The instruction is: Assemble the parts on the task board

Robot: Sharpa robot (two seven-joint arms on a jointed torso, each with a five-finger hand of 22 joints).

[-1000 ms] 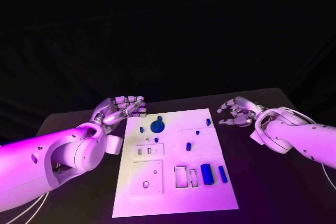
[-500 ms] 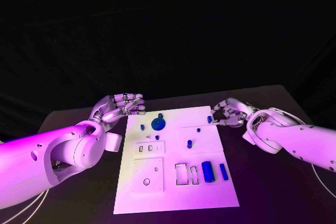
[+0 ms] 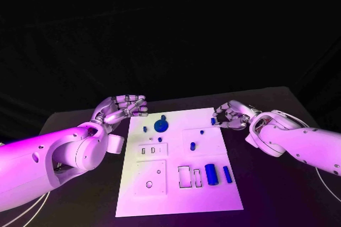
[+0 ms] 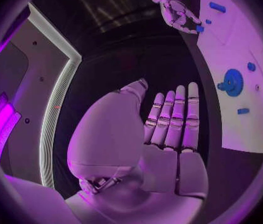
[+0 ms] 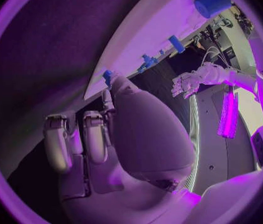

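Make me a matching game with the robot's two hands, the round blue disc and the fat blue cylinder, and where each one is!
Things:
1. silver left hand
2. silver right hand
3. round blue disc part
4. thick blue cylinder part

Places:
A. lying in the board's near row
B. at the small blue peg on the board's far right edge
C. beside the board's far left corner, holding nothing
D. on the board's far half

Pairs: 1-C, 2-B, 3-D, 4-A

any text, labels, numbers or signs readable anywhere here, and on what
None readable: the task board carries blue parts and cutouts but no lettering. No marking shows on the left hand or the right hand.
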